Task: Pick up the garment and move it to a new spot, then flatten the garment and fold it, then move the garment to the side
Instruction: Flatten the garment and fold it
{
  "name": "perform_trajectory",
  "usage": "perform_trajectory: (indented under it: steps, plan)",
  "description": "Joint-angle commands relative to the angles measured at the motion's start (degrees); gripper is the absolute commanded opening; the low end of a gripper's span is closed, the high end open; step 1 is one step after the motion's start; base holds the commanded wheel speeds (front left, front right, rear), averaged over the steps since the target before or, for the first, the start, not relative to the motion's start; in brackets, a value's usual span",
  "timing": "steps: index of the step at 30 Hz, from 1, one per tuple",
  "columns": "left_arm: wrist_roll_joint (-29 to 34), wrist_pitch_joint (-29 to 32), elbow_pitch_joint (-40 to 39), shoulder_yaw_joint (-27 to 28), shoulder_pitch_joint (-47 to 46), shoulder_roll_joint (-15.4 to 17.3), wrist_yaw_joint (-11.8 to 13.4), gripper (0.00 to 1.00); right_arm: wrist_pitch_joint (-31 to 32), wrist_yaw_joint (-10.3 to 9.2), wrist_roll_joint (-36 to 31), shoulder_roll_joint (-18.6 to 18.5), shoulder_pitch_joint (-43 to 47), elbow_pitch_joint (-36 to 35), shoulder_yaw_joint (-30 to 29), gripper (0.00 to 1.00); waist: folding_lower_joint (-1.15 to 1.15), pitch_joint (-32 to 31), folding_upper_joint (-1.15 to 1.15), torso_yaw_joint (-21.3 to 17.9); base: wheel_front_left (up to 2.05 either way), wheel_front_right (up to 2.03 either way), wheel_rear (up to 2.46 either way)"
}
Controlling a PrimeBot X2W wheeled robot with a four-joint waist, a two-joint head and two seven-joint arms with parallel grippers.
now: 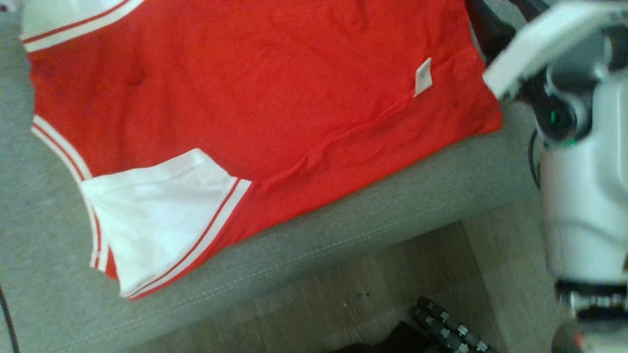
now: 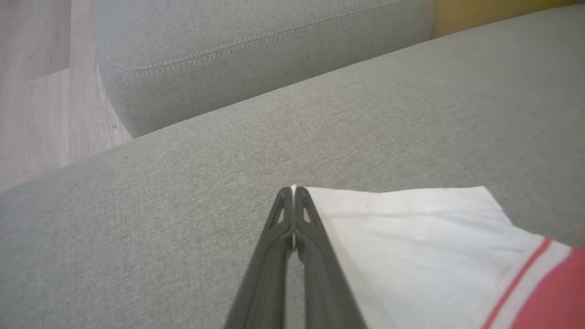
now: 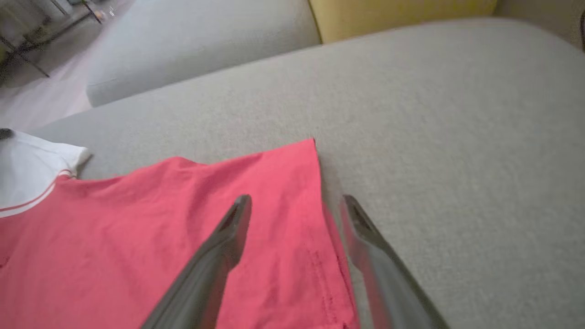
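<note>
1. Left claw (image 2: pixel 293 189) is clamped tight. Its two dark fingers meet at the tips, and a sliver of white cloth shows pinched between them.
2. That cloth is the corner of the white sleeve (image 2: pixel 411 237). The rest of the sleeve fans out to the claw's right and back towards the wrist, then runs into the red-striped cuff band.
3. Ahead of the left claw and to its left there is just bare grey cushion (image 2: pixel 183 183).
4. Right claw (image 3: pixel 297 201) is spread wide and holds nothing. One finger sits over red cloth and the other over cushion, with the side edge of the garment (image 1: pixel 274 98) running between them.
5. The red hem corner (image 3: pixel 314 140) lies just ahead of the right claw's fingertips. Whether the tips touch the fabric, I can't tell.
6. The head view shows the garment spread fairly flat on the cushion. Its long axis runs from the sleeve end to the hem end, so each claw sits at its own nearer end.
7. My read: the sleeve end is secured and the hem end is not. The right claw looks lined up on the edge and would need to drop and close before any lift.
</note>
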Motion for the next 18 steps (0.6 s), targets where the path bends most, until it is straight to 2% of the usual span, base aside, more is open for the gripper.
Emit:
perform_trajectory:
  steps: [1,7,15,18]
  plan:
    - [-0.4,0.2,-2.0,1.0,-2.7,2.0,-0.3,0.00,1.4,0.19,0.0,-0.4,-2.2,0.0,0.6,1.00,0.00,-0.8,0.00,1.2,0.00,0.00,0.00]
    - [-2.4,1.1,-6.8,-3.2,-3.3,0.6,-0.3,0.00,8.0,0.19,-5.1,-1.5,-15.9,16.9,-1.8,1.00,0.00,-1.1,0.00,5.1,0.00,0.00,0.00]
    - [-4.8,1.2,-10.9,-7.4,-4.7,-0.2,-0.3,0.00,6.6,0.19,-12.7,-2.0,-26.0,31.6,-6.9,1.00,0.00,0.4,0.00,8.9,0.00,0.00,0.00]
    - [-5.5,1.0,-11.3,-8.6,-5.0,0.1,-0.3,0.00,6.4,0.19,-14.7,-1.7,-28.2,35.6,-8.5,0.87,0.00,0.6,0.00,9.4,0.00,0.00,0.00]
